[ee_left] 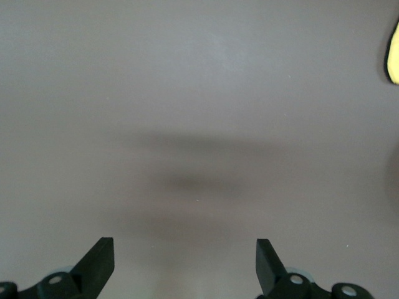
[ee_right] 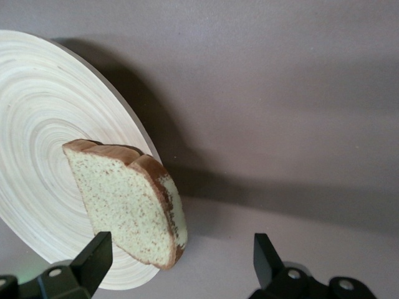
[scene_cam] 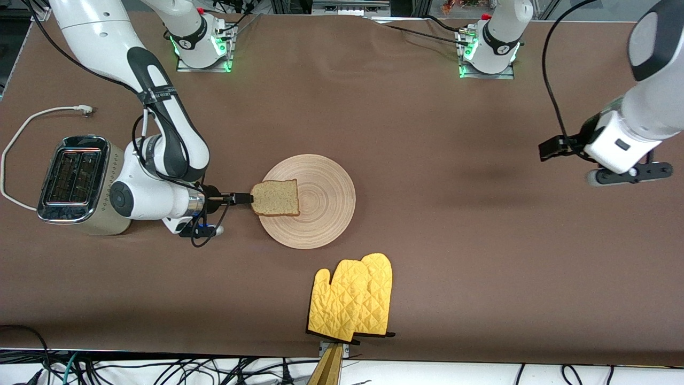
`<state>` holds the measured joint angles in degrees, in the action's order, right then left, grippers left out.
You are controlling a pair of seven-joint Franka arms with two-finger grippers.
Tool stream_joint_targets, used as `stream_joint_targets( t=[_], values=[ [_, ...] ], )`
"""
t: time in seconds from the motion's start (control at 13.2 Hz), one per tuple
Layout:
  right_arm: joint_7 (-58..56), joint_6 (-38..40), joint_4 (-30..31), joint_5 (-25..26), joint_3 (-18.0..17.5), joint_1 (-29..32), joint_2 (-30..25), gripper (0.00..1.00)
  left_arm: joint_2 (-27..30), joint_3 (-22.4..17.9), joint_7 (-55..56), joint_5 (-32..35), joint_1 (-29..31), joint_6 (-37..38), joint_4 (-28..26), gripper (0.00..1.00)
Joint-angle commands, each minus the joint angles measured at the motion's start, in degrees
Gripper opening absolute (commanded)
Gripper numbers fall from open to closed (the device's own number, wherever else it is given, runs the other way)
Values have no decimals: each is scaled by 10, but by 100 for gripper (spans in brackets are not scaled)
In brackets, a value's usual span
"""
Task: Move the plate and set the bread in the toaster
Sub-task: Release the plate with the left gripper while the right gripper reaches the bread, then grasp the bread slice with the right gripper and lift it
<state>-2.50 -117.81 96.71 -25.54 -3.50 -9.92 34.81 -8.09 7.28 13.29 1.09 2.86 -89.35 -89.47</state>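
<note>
On the brown surface point(scene_cam: 427, 214) the plate point(scene_cam: 326, 214) lies nearer the right arm's end than the left arm's, and the bread point(scene_cam: 275, 198) rests on its rim toward the right arm's end, overhanging slightly. The toaster point(scene_cam: 75, 182) stands at the right arm's end of the surface, slots up and empty, its cord point(scene_cam: 21, 133) trailing off.

The right hand point(scene_cam: 243, 199) points mostly down, tilted, above the slice's edge; in the right wrist view its fingers point(ee_right: 93, 255) stand apart, the crust still below them and not pinched. The left hand point(scene_cam: 628, 174) moves through the air over bare surface at the left arm's end, its fingers point(ee_left: 100, 258) spread wide and empty.

The step in hand looks like grasping the bread. To do it well, I judge the right hand should come further down so both pads cover the crust corner, then close gently; soft bread tears or bends under a hard squeeze. Lifting straight up before swinging toward the toaster should keep the plate from being dragged. The slice must end up vertical and lined up with a slot.

Count: 1 plate, 1 slice of bread, 1 toaster with 2 slots, 2 yellow oven mitts point(scene_cam: 352, 299) nearer the front camera than the plate, 2 arms.
</note>
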Motion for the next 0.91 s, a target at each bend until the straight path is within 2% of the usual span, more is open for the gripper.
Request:
stream_joint_targets(
  t=[0.0,0.3,0.38,0.53,0.61,0.68,0.83],
  values=[
    [-21,-12,3,-15,-8,-1,10,100,-4,4,0,-15,15,53,39,100],
    [-21,-28,3,-16,-12,-11,22,99,-6,4,2,-15,28,59,71,100],
    [-21,-29,3,-16,-12,-14,22,90,-6,4,2,-14,28,59,71,100],
    [-21,-28,2,-16,-12,-16,22,61,-7,3,9,-14,28,58,72,100],
    [-21,-26,1,-15,-12,-17,22,50,-7,2,10,-13,29,58,73,100],
    [-21,-24,0,-15,-12,-17,21,45,-7,1,12,-11,29,58,73,100],
    [-21,-22,0,-15,-12,-17,21,28,-6,-11,29,-10,32,53,75,100]
  ],
)
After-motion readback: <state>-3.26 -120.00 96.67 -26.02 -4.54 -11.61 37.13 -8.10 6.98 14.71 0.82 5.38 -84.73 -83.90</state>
